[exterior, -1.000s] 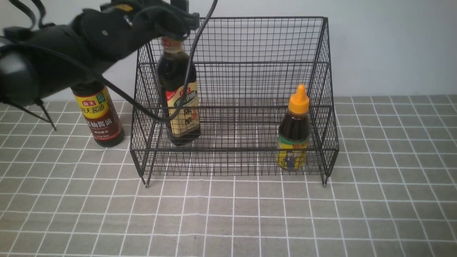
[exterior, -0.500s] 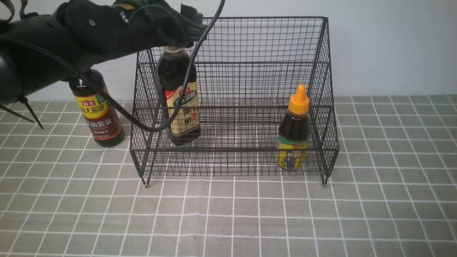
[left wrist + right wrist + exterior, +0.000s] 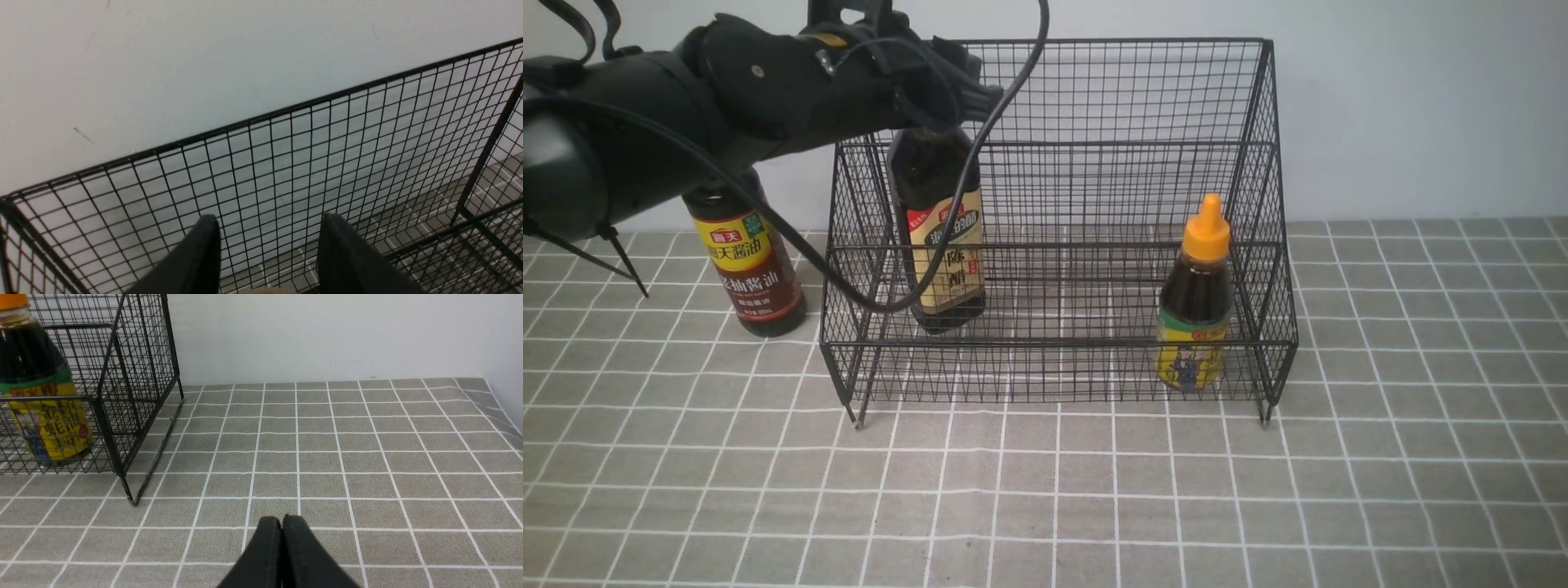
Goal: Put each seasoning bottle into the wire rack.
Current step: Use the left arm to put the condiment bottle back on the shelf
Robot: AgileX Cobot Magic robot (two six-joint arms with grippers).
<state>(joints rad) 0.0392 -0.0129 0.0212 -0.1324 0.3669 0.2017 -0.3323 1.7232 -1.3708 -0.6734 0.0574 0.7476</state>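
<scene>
bottle cap (image 3: 265,292) between left gripper (image 3: 269,222) jaws

Grey checked tablecloth (image 3: 1045,506), black wire rack (image 3: 1054,371), red-labelled bottle (image 3: 747,269) just beside

Grey tablecloth (image 3: 1045,490) lying flat, thin white lines ruling it into squares from edge to edge. Plain white wall (image 3: 1405,106) standing right at the tablecloth's far edge. A soft crease (image 3: 501,416) in the tablecloth, close to the wall.
</scene>
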